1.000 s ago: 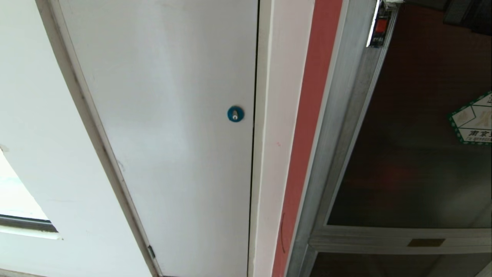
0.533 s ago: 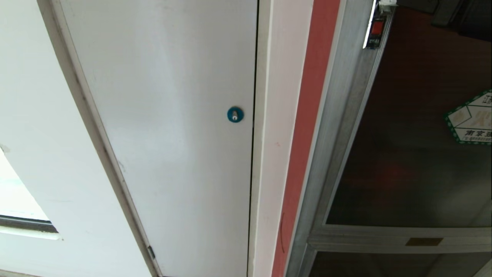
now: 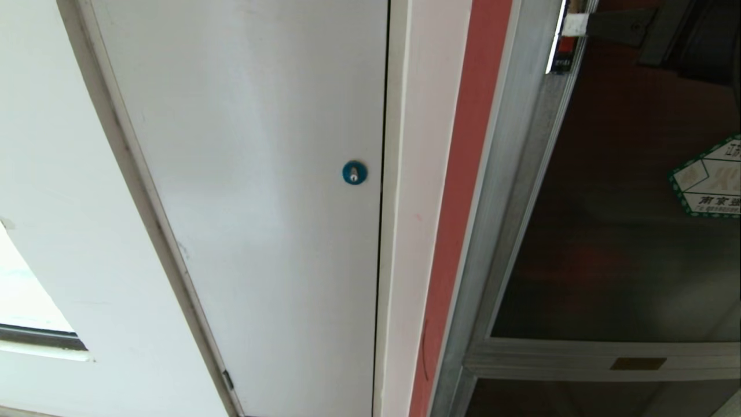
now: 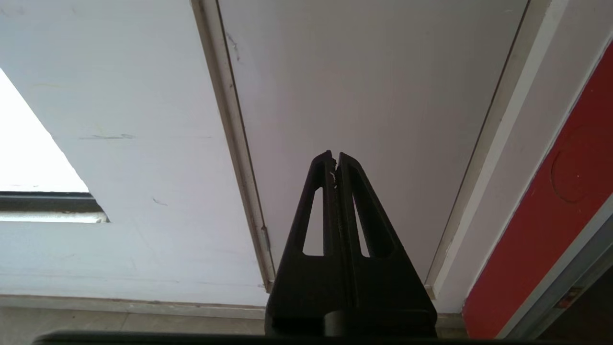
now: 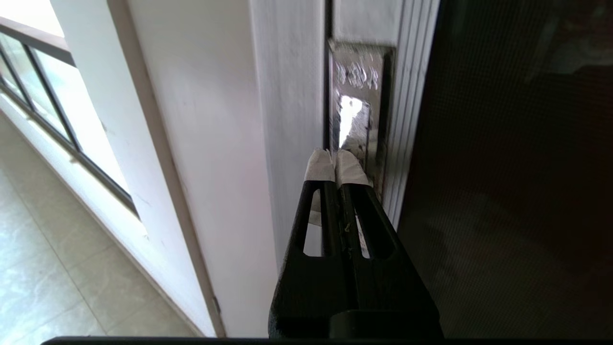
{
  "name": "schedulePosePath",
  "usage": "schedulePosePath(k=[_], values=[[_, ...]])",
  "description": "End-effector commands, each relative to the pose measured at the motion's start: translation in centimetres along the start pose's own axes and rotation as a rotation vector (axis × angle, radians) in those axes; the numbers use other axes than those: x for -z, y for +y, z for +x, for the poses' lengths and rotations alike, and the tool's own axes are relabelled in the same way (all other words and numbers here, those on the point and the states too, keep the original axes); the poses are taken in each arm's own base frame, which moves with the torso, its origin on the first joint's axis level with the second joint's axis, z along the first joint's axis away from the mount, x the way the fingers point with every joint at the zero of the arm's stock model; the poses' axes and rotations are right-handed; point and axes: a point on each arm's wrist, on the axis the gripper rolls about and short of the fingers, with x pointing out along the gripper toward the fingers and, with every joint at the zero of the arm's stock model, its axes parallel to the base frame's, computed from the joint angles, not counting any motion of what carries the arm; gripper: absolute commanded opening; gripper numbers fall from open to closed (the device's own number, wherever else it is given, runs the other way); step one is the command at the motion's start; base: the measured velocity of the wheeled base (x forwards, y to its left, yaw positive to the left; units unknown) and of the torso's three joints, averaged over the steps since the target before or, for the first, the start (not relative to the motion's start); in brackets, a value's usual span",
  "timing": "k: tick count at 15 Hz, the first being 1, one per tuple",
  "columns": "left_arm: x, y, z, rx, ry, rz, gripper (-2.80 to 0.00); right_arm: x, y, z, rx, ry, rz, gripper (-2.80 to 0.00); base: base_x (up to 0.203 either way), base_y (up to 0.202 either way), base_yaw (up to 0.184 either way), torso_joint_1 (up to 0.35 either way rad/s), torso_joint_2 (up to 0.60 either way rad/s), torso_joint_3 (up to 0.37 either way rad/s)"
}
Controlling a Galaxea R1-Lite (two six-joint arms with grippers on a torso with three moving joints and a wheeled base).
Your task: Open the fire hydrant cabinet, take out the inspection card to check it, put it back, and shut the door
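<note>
In your head view the white panel point(image 3: 255, 202) fills the left and centre, and the door point(image 3: 625, 191) takes the right side from about 1 o'clock down to 5 o'clock. The door is shut against the silver frame of the fire hydrant cabinet point(image 3: 509, 174), so the cabinet's inside and the card are hidden from you. The door's long axis runs up and down the wall, leaning slightly in this view, with its latch edge toward the white panel. A red strip of wall point(image 3: 463, 191) sits between the white panel and the silver frame.

Only the head view gives you the green-bordered sticker point(image 3: 709, 182) at 3 o'clock on the glass, the round blue lock point(image 3: 354, 172) near centre, and the lower glass panel point(image 3: 579, 399) at 5 o'clock.

Only the right wrist view shows you the latch plate point(image 5: 357, 105) up close, a shiny strip running along the door's edge; it also shows a window point(image 5: 52, 100) and the floor tiles point(image 5: 57, 268). There the right gripper point(image 5: 336, 158) has its taped tips pressed together, holding nothing, right at the lower end of that plate. In the head view it appears with its tip at 1 o'clock by the small red latch point(image 3: 560, 46).

The left wrist view shows you the left gripper point(image 4: 334, 159) closed and empty, pointing at the white panel, well apart from the door.
</note>
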Motion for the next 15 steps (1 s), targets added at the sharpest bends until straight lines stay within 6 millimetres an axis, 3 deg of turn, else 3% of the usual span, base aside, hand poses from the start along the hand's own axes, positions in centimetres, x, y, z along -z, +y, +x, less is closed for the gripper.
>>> schedulePosePath(k=[1, 9, 15], values=[[0.3, 0.0, 0.1, 0.001, 0.012, 0.0, -2.8, 0.2, 0.0, 0.0, -0.001, 0.003, 0.002, -2.8, 0.0, 0.0, 0.0, 0.0, 0.0, 0.0], [0.3, 0.0, 0.1, 0.001, 0.012, 0.0, -2.8, -0.5, 0.1, -0.9, 0.006, -0.02, -0.007, -2.8, 0.0, 0.0, 0.0, 0.0, 0.0, 0.0], [0.3, 0.0, 0.1, 0.0, 0.012, 0.0, -2.8, -2.2, 2.2, -4.6, -0.023, -0.088, -0.031, -2.8, 0.0, 0.0, 0.0, 0.0, 0.0, 0.0]])
